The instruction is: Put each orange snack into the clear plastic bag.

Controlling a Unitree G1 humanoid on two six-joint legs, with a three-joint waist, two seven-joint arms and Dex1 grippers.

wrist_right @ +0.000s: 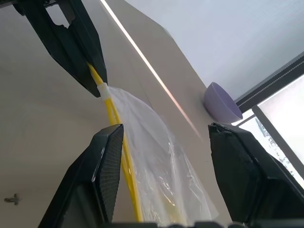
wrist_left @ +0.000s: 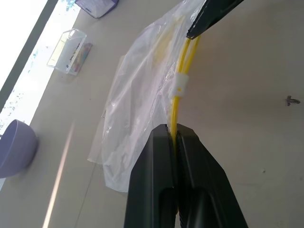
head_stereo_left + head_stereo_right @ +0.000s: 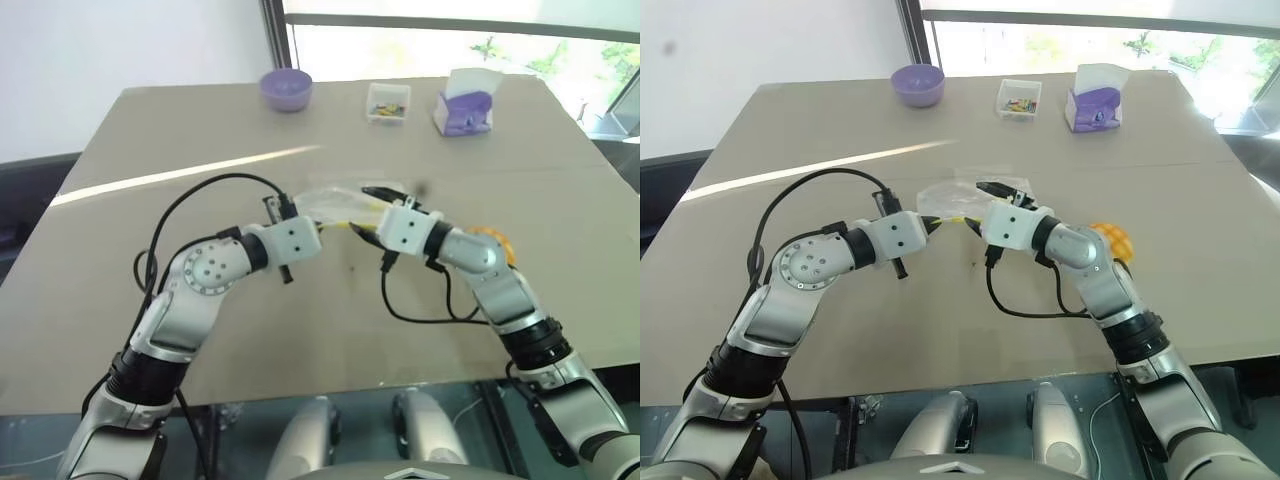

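Note:
The clear plastic bag (image 3: 335, 200) lies crumpled on the tan table at its middle, its yellow seal strip (image 2: 176, 102) stretched between my two grippers. My left gripper (image 2: 173, 130) is shut on one end of that strip. My right gripper (image 1: 166, 130) faces it from the other side and stands open, one finger (image 1: 107, 161) beside the strip and the bag's film between the jaws. The orange snack (image 3: 1110, 240), a domed golden bun, sits on the table just behind my right forearm, partly hidden by it.
At the far edge of the table (image 3: 560, 300) stand a purple bowl (image 3: 286, 88), a small clear box of colourful bits (image 3: 388, 102) and a purple-and-white tissue box (image 3: 465, 105). Black cables loop from both wrists over the near table.

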